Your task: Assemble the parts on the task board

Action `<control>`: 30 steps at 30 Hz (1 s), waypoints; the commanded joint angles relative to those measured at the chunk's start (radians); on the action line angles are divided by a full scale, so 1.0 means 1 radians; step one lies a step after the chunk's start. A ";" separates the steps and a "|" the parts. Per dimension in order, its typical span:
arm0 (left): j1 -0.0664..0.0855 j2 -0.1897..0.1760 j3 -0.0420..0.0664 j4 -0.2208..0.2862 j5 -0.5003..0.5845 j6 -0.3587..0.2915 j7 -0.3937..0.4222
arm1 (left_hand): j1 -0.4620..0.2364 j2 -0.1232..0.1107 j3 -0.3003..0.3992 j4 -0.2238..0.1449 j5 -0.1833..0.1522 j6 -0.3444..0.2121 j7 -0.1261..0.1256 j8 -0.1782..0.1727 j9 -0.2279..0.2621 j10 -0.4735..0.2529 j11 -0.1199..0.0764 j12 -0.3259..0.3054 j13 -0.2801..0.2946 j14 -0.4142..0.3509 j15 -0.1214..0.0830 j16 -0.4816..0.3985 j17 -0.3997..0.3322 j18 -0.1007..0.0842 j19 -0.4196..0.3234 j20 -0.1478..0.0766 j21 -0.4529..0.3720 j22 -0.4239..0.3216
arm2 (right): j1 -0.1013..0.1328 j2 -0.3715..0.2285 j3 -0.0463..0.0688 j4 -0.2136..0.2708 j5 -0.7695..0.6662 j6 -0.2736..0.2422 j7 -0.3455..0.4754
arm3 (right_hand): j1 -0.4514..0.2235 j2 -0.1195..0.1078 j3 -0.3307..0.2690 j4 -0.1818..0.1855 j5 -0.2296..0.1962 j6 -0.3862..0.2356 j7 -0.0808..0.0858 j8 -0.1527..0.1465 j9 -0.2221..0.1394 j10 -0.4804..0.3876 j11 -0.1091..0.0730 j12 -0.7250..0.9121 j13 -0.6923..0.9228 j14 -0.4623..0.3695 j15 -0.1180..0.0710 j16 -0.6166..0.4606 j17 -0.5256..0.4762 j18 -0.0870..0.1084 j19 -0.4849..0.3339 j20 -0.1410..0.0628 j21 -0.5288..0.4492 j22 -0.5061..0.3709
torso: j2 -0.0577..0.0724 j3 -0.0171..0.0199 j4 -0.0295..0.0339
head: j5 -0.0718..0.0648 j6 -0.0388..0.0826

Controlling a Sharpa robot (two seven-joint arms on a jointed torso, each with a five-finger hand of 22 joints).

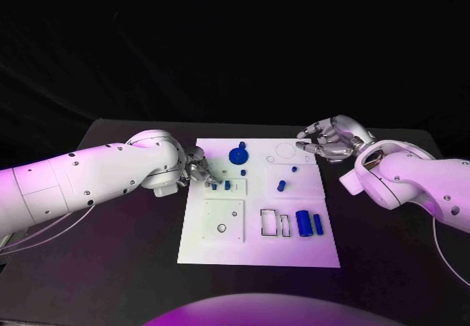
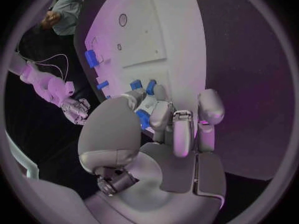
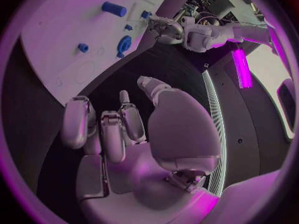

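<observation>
left hand [image 1: 199, 170]: at board's left edge, frame centre-left, fingers pinching a small blue part [image 2: 142, 119]; may slip.
right hand [image 1: 331, 140]: upper right, fingertips over the task board's far right corner, fingers curled, empty.

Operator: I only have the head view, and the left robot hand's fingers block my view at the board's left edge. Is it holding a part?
Observer: As far as the left wrist view shows, no. The left robot hand has nothing pinched between its thumb and a finger.
Operator: And the right robot hand? From above I can't see into its palm.
Observer: The right wrist view shows the right robot hand holding nothing, with its thumb apart from its fingers.
Operator: Is it over the board?
Observer: Partly. Its fingertips are over the far right corner of the white board.
</observation>
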 commanded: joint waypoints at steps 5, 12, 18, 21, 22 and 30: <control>0.000 -0.008 0.006 0.002 0.071 -0.067 0.018 | -0.002 0.001 -0.040 0.000 0.028 -0.019 0.005 -0.008 0.007 0.002 0.004 -0.010 -0.009 0.100 0.003 -0.003 0.244 -0.009 -0.002 -0.011 -0.007 0.000 | -0.002 0.001 0.000 -0.001 -0.003 0.005 0.009 | -0.007 -0.003 -0.001 0.006 0.004 -0.005 0.000 0.002 0.001 -0.005 -0.002 0.001 -0.001 0.087 -0.003 -0.007 0.191 0.008 -0.005 0.000 -0.005 0.022 | -0.001 0.0009 0.0009 | -0.001 0.001; 0.000 -0.011 0.007 -0.001 0.079 -0.071 0.022 | -0.002 0.005 -0.074 0.001 0.052 -0.022 0.005 -0.009 0.011 0.001 0.004 -0.008 -0.007 0.101 0.002 -0.003 0.245 -0.009 -0.002 -0.012 -0.009 0.001 | -0.003 0.001 0.000 -0.001 -0.003 0.005 0.009 | -0.007 -0.003 -0.001 0.006 0.004 -0.005 0.000 0.002 0.001 -0.005 -0.002 0.001 -0.001 0.087 -0.003 -0.007 0.191 0.008 -0.005 0.000 -0.005 0.022 | 0.000 0.0009 -0.0002 | 0.002 0.003; 0.000 -0.015 0.009 -0.002 0.082 -0.090 0.034 | 0.001 0.013 -0.090 0.001 0.066 -0.023 0.005 -0.010 0.014 0.000 0.004 -0.007 -0.007 0.100 0.002 -0.003 0.244 -0.009 -0.001 -0.013 -0.010 0.003 | -0.004 0.001 0.000 -0.001 -0.003 0.005 0.009 | -0.006 -0.003 -0.001 0.007 0.004 -0.006 0.000 0.002 0.001 -0.005 -0.002 0.001 0.000 0.088 -0.003 -0.007 0.192 0.008 -0.005 0.000 -0.005 0.023 | 0.000 0.0014 -0.0012 | 0.002 0.004; 0.000 -0.020 0.013 0.002 0.089 -0.116 0.068 | 0.026 0.022 -0.082 0.000 0.089 -0.058 0.010 -0.032 0.008 -0.015 0.007 -0.030 -0.034 0.095 0.003 -0.012 0.216 -0.004 -0.012 -0.019 -0.030 -0.006 | -0.004 0.000 0.000 -0.002 -0.003 0.004 0.009 | -0.006 -0.003 -0.001 0.007 0.004 -0.006 0.000 0.002 0.001 -0.005 -0.002 0.001 0.000 0.088 -0.003 -0.007 0.192 0.008 -0.005 0.000 -0.005 0.023 | 0.000 0.0016 -0.0009 | 0.001 0.008; 0.000 -0.022 0.015 0.004 0.097 -0.128 0.092 | 0.050 0.021 -0.060 -0.002 0.095 -0.090 0.019 -0.050 0.000 -0.049 0.014 -0.078 -0.087 0.081 0.005 -0.034 0.157 0.009 -0.051 -0.023 -0.095 -0.041 | -0.004 0.000 0.000 -0.002 -0.003 0.004 0.009 | -0.006 -0.003 -0.001 0.007 0.004 -0.006 0.000 0.002 0.001 -0.005 -0.002 0.001 0.000 0.088 -0.003 -0.007 0.192 0.008 -0.005 0.000 -0.005 0.023 | 0.000 0.0015 -0.0007 | 0.000 0.011; 0.002 -0.032 0.021 0.032 0.102 -0.233 0.385 | 0.237 -0.057 0.290 -0.137 -0.023 -0.212 0.101 -0.141 -0.098 -0.416 0.083 -0.451 -0.471 -0.057 0.061 -0.169 -0.139 0.052 -0.237 0.020 -0.394 -0.185 | -0.005 -0.002 0.000 -0.003 -0.003 0.001 0.011 | -0.005 -0.002 0.000 0.007 0.005 -0.007 0.000 0.002 0.002 -0.008 -0.002 -0.002 -0.005 0.087 -0.003 -0.008 0.188 0.010 -0.008 0.000 -0.010 0.019 | 0.001 0.0011 0.0002 | -0.008 0.022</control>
